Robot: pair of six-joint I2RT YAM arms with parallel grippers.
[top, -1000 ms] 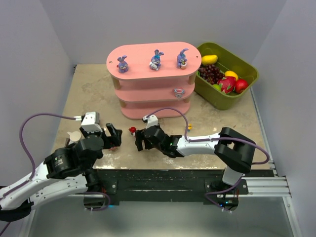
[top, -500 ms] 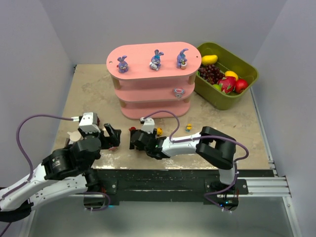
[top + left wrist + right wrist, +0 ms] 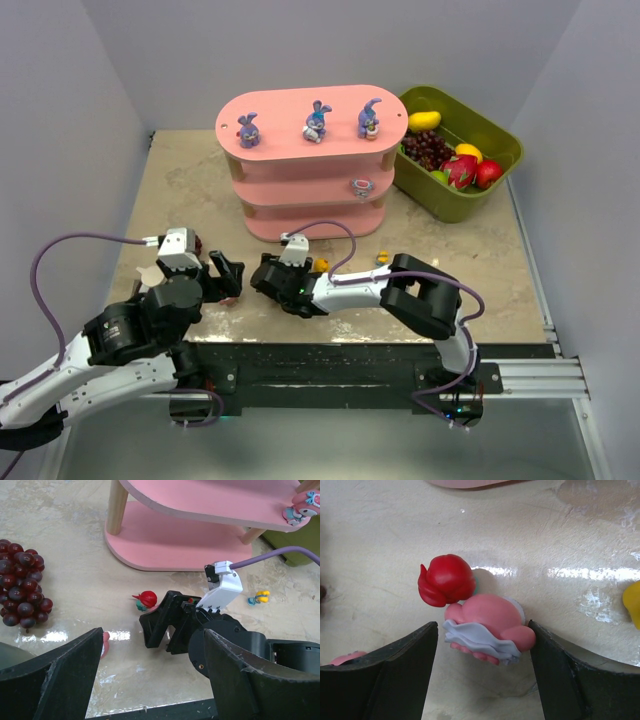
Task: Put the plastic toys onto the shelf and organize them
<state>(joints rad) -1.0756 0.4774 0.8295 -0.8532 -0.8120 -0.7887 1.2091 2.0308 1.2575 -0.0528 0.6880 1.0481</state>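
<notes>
The pink shelf [image 3: 300,160] carries three purple-blue bunnies [image 3: 317,122] on its top board and one pink-and-white toy [image 3: 362,185] on the middle board. My right gripper [image 3: 262,275] is low on the table in front of the shelf, and it is open. In the right wrist view a pink-and-white toy [image 3: 487,625] lies between the open fingers [image 3: 405,665], not gripped, with a small red toy [image 3: 446,580] touching it just beyond. My left gripper [image 3: 228,275] is open and empty, facing the right gripper [image 3: 165,622]. Another pink toy [image 3: 104,642] peeks from behind my left finger.
A dark red grape bunch [image 3: 22,590] lies on the table left of the red toy [image 3: 146,600]. Two small yellow toys [image 3: 322,265] [image 3: 382,258] sit in front of the shelf. The olive-green bin [image 3: 505,150] with fake fruit stands to the right of the shelf.
My right gripper has slid left along the table, from right of the red toy to over it, close to my left gripper. The left arm has barely moved.
</notes>
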